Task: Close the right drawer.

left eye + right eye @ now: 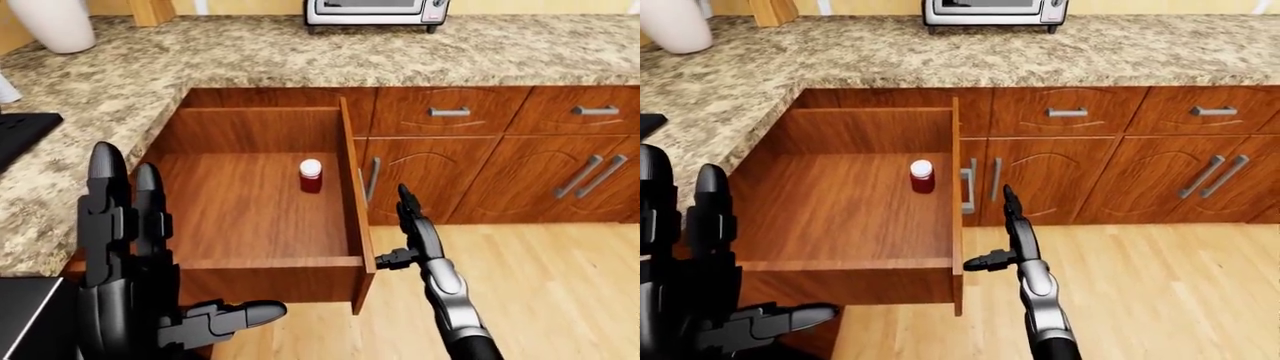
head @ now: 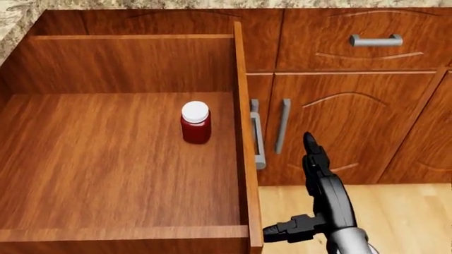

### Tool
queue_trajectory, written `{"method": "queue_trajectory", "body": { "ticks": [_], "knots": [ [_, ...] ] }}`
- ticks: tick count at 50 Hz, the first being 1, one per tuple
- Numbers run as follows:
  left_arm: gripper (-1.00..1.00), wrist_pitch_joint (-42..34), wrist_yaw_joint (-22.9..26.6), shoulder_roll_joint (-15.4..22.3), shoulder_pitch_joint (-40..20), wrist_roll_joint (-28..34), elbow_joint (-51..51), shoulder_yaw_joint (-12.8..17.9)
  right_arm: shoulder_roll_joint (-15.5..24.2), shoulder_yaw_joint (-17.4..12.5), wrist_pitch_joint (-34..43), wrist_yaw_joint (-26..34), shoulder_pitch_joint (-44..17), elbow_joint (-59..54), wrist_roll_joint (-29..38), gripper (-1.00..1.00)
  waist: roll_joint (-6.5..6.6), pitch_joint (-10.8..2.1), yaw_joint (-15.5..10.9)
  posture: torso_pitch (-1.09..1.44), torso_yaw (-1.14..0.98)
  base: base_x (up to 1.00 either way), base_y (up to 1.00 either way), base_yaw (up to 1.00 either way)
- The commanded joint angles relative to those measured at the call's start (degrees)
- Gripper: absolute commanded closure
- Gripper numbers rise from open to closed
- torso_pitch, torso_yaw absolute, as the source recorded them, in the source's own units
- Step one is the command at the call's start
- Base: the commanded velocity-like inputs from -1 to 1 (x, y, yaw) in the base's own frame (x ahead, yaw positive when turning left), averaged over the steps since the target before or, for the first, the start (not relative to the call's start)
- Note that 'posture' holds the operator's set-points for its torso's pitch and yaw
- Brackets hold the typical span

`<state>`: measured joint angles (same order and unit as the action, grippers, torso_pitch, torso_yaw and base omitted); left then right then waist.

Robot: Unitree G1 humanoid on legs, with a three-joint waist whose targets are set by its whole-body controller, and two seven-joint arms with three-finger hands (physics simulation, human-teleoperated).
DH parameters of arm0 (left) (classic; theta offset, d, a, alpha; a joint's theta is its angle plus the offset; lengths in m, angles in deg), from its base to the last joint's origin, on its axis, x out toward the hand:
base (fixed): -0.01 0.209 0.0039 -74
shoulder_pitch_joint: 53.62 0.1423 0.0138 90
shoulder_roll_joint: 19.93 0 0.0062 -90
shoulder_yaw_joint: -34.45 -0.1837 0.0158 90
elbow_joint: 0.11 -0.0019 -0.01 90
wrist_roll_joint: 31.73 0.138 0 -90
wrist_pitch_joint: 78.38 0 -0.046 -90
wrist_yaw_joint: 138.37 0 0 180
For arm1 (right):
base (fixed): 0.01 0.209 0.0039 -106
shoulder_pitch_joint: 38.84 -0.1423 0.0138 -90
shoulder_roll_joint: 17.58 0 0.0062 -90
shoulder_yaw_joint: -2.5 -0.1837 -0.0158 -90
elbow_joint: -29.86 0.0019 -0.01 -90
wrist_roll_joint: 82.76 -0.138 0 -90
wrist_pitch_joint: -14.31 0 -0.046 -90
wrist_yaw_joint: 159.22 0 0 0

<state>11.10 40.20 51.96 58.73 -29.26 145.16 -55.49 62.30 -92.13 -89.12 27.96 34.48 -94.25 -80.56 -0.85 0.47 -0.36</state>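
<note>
The wooden drawer [image 2: 241, 106] is pulled far out from under the granite counter, with its front panel standing edge-on in the head view and its grey handle [image 2: 258, 142] on the panel's right face. A red bottle with a white cap [image 2: 195, 123] stands upright inside. My right hand [image 2: 291, 185] is open just right of the front panel, fingers pointing up and the thumb tip close to the panel's lower edge; I cannot tell whether it touches. My left hand [image 1: 170, 247] is open at the bottom left of the left-eye view, holding nothing.
Closed cabinet doors [image 2: 339, 121] and a closed upper drawer [image 2: 374, 39] lie right of the open drawer. A toaster oven [image 1: 375, 11] and a white vase [image 1: 55, 22] stand on the counter [image 1: 300, 60]. Light wooden floor [image 1: 560, 285] spreads to the right.
</note>
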Motion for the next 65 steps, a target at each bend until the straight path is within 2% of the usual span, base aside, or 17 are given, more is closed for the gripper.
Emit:
{"method": "queue_trajectory", "body": {
  "ticks": [1,26,65],
  "knots": [
    [-1.0,1.33,-0.01,0.01,-0.38,-0.08,2.16,0.02,-0.41,1.26,-1.05,1.02,-1.22,2.21,0.95,-1.0,-0.01,-0.76,-0.22,0.0,0.0,0.0,0.0,0.0],
    [-1.0,1.59,-0.06,0.07,-0.02,0.1,2.24,-0.28,-2.33,3.04,0.33,1.72,-1.74,3.03,3.2,-1.0,-0.39,-0.6,-0.56,0.0,0.0,0.0,0.0,0.0],
    [-1.0,1.47,0.18,-0.15,-0.38,-0.23,2.04,0.25,-5.9,6.19,-1.63,1.65,-7.53,-5.27,7.47,-1.0,-0.28,-0.51,-0.45,0.0,0.0,0.0,0.0,0.0]
  ]
}}
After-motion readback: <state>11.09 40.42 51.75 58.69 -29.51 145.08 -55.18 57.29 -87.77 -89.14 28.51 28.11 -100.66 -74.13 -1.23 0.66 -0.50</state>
